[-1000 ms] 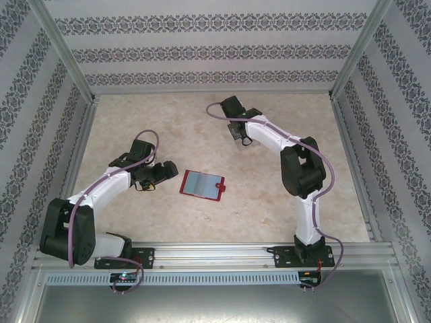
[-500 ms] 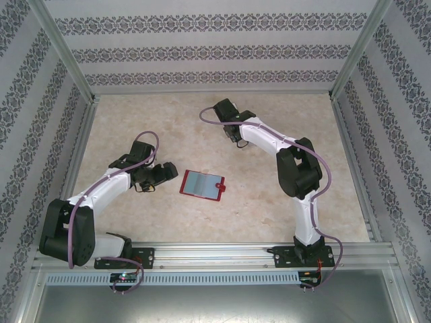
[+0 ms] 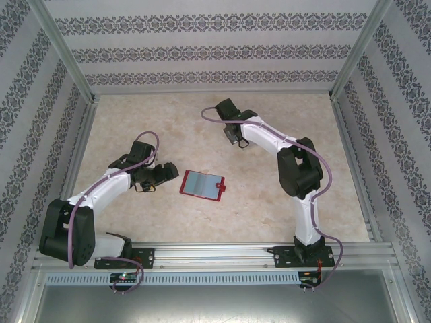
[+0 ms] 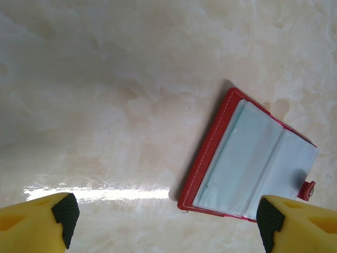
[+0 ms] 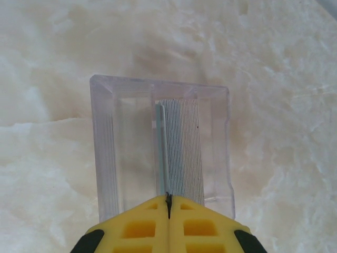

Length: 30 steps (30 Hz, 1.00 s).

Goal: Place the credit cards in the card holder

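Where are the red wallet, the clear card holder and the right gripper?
red wallet (image 4: 247, 158): left wrist view, on its inner clear sleeve.
clear card holder (image 5: 105, 147): right wrist view, on its left wall.
right gripper (image 5: 168, 203): right wrist view, on the seam between its shut fingertips.

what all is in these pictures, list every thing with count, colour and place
table: one, beige marbled, under everything
red wallet: one, red with pale blue-grey sleeves, lying open near the middle
clear box: one, see-through with a grey ribbed strip inside, farther back, right of the wallet
walls: three, white with grey patterned bands, around the table
rail: one, silver, near edge
left arm and right arm: white and black, purple cables, based at the rail
left gripper: one, yellow and black, open, left of the wallet
right gripper: one, yellow, shut, over the box's near edge
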Each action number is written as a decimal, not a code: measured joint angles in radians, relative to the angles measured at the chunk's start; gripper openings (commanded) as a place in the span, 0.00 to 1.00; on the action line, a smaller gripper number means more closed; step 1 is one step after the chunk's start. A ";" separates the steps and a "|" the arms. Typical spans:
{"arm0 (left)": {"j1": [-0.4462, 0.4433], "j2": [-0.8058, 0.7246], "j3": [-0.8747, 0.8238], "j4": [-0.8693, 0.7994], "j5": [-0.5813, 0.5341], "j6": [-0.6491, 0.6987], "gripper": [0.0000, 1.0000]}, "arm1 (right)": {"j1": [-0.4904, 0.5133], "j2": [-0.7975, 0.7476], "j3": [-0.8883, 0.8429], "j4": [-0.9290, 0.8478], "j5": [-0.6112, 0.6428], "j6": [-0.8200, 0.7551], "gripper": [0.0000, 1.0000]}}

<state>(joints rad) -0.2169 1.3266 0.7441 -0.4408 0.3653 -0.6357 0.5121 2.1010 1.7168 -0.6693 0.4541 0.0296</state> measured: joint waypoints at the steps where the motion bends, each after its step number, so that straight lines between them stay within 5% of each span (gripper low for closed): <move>1: 0.000 0.000 0.000 0.000 0.000 0.000 0.89 | -0.006 0.000 0.000 -0.001 -0.008 0.003 0.17; 19: 0.000 0.005 0.013 0.006 0.008 0.000 0.89 | -0.019 0.021 0.001 -0.007 0.005 0.016 0.48; 30: 0.000 0.006 0.013 0.007 0.008 0.000 0.89 | -0.017 0.062 0.046 -0.018 0.073 0.012 0.47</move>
<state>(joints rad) -0.2169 1.3327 0.7567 -0.4335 0.3737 -0.6361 0.4950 2.1628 1.7626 -0.6868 0.5274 0.0414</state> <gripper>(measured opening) 0.893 0.476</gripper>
